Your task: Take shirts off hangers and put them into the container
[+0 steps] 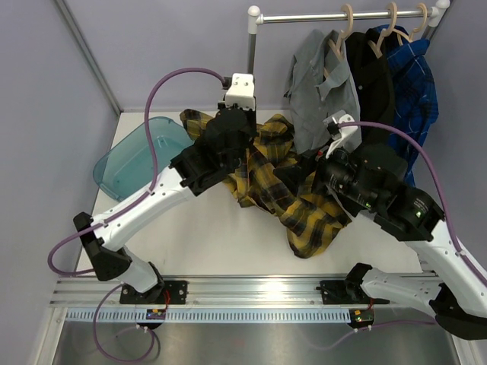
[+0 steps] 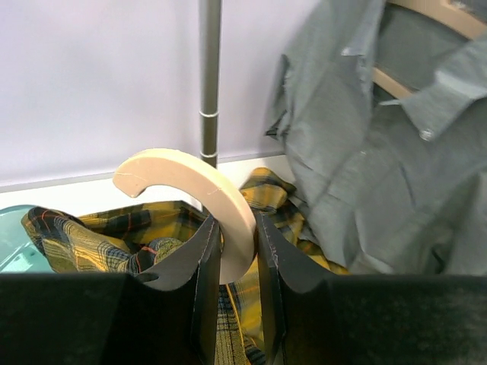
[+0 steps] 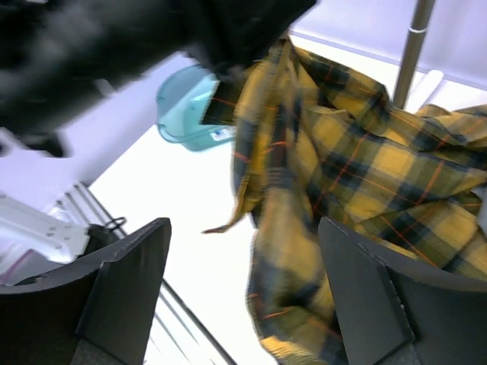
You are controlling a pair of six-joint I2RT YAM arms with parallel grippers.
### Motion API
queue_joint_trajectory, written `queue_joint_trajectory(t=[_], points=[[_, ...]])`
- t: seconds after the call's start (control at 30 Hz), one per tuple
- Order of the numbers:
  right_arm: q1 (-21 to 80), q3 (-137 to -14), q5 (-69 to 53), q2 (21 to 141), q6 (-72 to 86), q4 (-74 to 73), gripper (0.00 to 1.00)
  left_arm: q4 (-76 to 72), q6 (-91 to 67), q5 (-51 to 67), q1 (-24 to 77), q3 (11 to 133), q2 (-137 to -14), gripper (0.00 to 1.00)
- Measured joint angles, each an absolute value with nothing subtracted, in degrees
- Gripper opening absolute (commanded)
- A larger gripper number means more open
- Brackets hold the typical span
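The yellow-and-black plaid shirt (image 1: 293,190) hangs above the middle of the table, off the rail. My left gripper (image 2: 238,243) is shut on the curved hook of its pale beige hanger (image 2: 228,201), with the shirt (image 2: 99,236) bunched just below. My right gripper (image 3: 243,281) is open, and a hanging fold of plaid cloth (image 3: 358,175) sits just beyond its jaws without being pinched. The teal container (image 1: 137,156) stands at the far left with nothing visible in it. Grey (image 1: 319,91), black (image 1: 373,76) and blue plaid (image 1: 417,84) shirts hang on hangers (image 1: 346,19).
The white-and-metal rail stand (image 1: 255,46) rises at the back, and its post (image 2: 209,76) is close ahead of my left gripper. Pale walls close in the left and back sides. A metal track (image 1: 251,289) runs along the near edge by the arm bases.
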State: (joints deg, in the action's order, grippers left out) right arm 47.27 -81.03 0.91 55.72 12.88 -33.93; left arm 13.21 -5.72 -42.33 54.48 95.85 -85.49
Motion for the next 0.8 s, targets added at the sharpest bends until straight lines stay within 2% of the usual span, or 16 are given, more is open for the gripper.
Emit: queue_joint_trajectory(t=[0.2,0.53,0.63,0.77,0.8], points=[[49.69,-78.96,-1.17,57.34,16.03,-32.08,0.84,11.68,-4.34,-47.33,54.48,101.16,-91.74,0.00],[51.96,-70.65,1.15,69.91,23.46,-26.24,0.84,10.70,-3.84,-51.24,54.48,101.27,-92.09,0.00],[52.56,-69.60,2.85,71.26,24.95,-23.77,0.80,10.68,-3.88,-52.10,54.48,101.25,-91.98,0.00],[52.99,-69.14,5.02,72.93,26.39,-20.34,0.60,10.63,-4.14,-52.73,54.48,100.66,-91.02,0.00],[53.06,-69.08,5.34,73.30,26.55,-19.62,0.47,10.59,-4.21,-52.82,54.48,100.40,-90.63,0.00]])
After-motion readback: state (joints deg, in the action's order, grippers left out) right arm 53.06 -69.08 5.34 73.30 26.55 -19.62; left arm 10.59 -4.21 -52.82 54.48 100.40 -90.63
